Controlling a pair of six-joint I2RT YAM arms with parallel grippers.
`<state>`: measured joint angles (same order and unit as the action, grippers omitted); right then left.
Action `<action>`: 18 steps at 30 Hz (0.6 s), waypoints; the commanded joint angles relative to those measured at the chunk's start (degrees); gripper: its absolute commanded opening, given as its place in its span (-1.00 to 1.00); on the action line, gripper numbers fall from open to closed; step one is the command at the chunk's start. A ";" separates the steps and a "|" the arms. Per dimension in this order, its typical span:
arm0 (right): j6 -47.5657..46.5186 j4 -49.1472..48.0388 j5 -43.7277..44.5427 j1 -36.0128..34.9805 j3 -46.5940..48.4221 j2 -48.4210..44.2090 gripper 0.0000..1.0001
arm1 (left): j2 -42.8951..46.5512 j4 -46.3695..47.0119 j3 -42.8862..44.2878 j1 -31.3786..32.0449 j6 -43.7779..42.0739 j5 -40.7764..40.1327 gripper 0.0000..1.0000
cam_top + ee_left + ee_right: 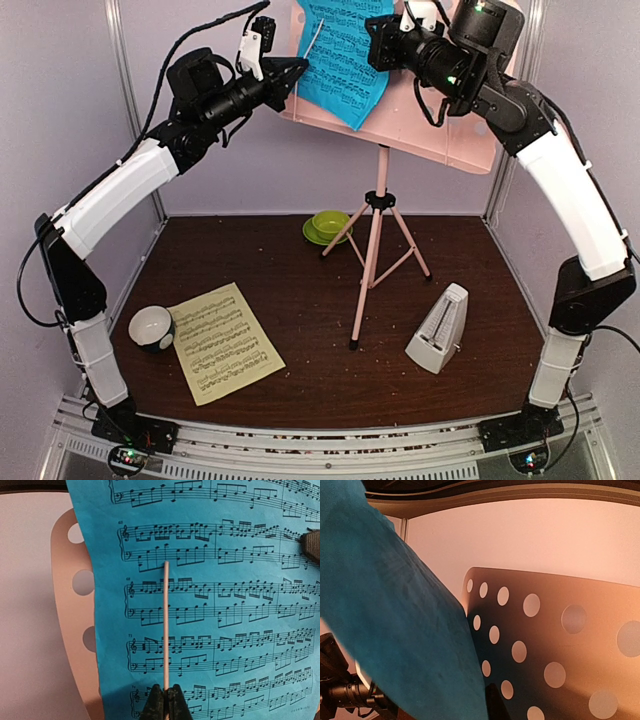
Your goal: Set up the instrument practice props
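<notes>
The pink music stand (pixel 374 240) stands mid-table on its tripod, its hole-punched desk (pixel 430 125) high at the back. A blue sheet-music page (pixel 345 55) lies against the desk. My left gripper (pixel 300 68) is shut on a thin pale rod (pixel 166 625), which runs up across the printed side of the blue page (pixel 225 630). My right gripper (pixel 375 45) is shut on that page's right edge. In the right wrist view the blue page (pixel 395 630) hides one finger, and the perforated desk (pixel 560 645), the pale wall and part of my left arm fill the rest. A pale-yellow page (pixel 222 341) and the white metronome (pixel 438 328) sit on the table.
A green bowl on a saucer (pixel 328 225) sits behind the stand's legs. A small white-and-black cup (pixel 151 327) rests beside the yellow page at the left. Purple walls with metal posts (pixel 130 90) close in the back and sides.
</notes>
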<state>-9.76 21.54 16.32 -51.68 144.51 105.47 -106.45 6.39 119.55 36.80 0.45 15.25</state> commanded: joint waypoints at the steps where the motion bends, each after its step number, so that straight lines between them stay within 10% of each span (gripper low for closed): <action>1: -3.16 -2.70 -1.10 0.16 0.66 0.86 -0.93 | 2.31 4.14 -0.28 0.13 -1.40 2.46 -1.00; 18: -2.94 -5.95 1.27 0.82 0.61 1.94 -0.30 | 2.48 3.82 -1.25 0.12 -2.70 3.06 -1.00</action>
<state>-12.75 17.85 16.53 -51.22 144.51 107.59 -106.37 6.55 119.22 36.80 -1.08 16.51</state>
